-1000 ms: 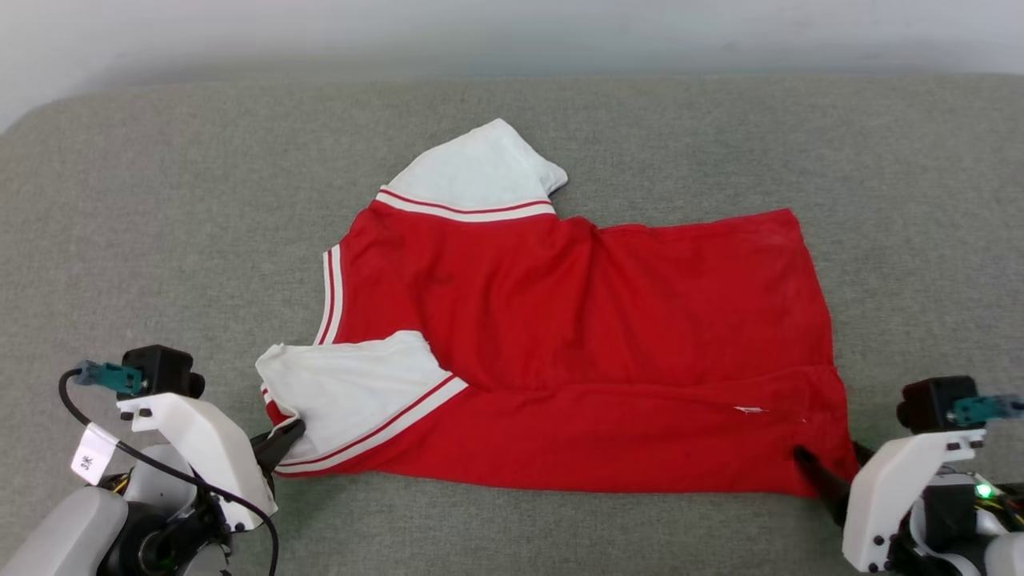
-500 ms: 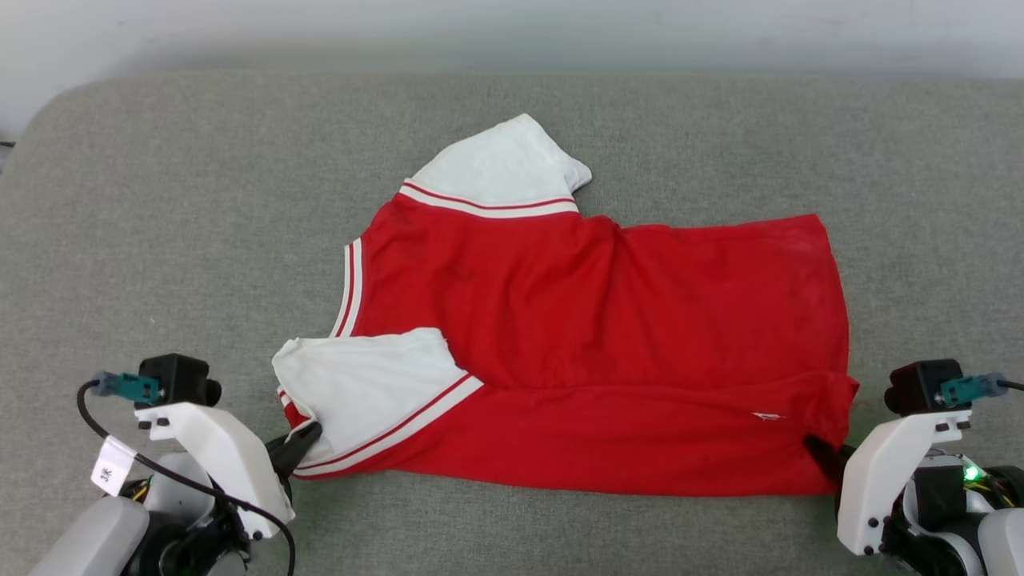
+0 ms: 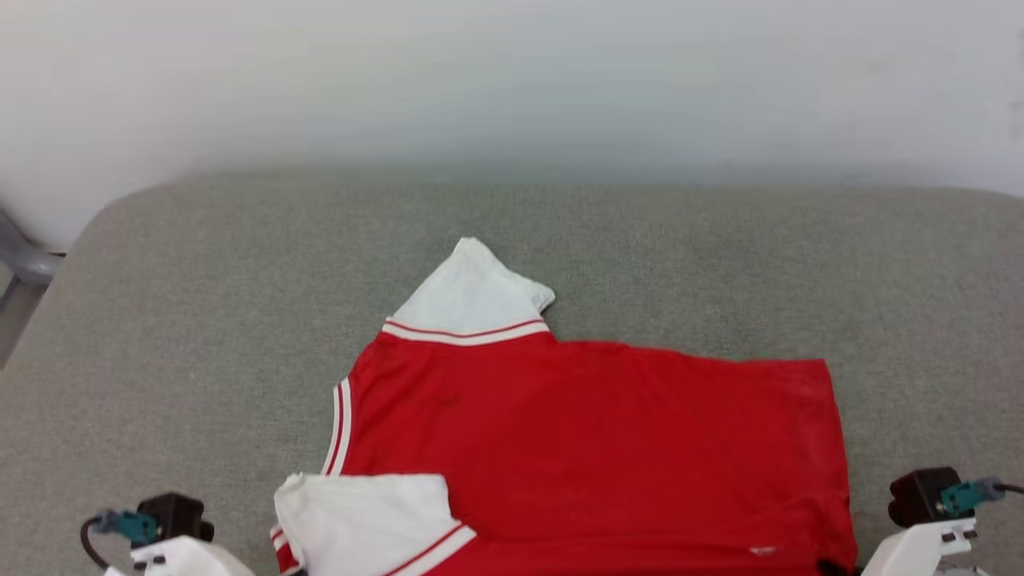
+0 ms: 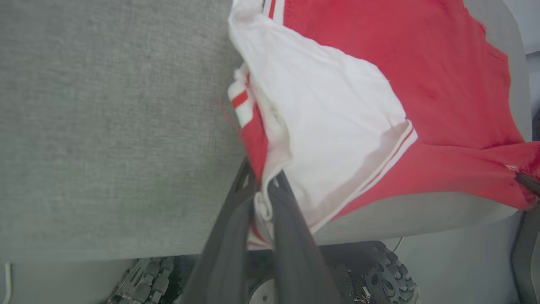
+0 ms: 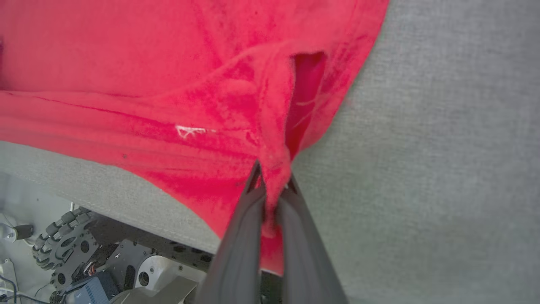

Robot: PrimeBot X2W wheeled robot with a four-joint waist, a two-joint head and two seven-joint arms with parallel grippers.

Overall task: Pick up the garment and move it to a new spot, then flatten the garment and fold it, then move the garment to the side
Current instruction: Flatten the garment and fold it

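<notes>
The big grey tabletop (image 3: 200, 320) is soft and covered in cloth, so a shirt can slide on it without snagging. The garment (image 3: 592, 448) lies on the near half of it, plain red side up. Its neck end points to the robot's left and its bottom edge to the right. Most of it lies flat, and its near edge stops short of the tabletop's near edge.

The far sleeve (image 3: 472, 296) is white and sticks out flat toward the wall. The near sleeve (image 4: 329, 126) is folded in over the red cloth (it looks a bit bunched).

The left pincer (image 4: 265, 198) is squeezed shut on the cloth at the near sleeve's corner. The right pincer (image 5: 273, 181) is squeezed shut on the red bottom corner, and the cloth puckers where it bites. A tiny white mark (image 5: 187, 131) sits on the red just beside that pucker.

I think each pincer holds one near corner so the shirt is pulled tight between them and can be dragged smooth.
</notes>
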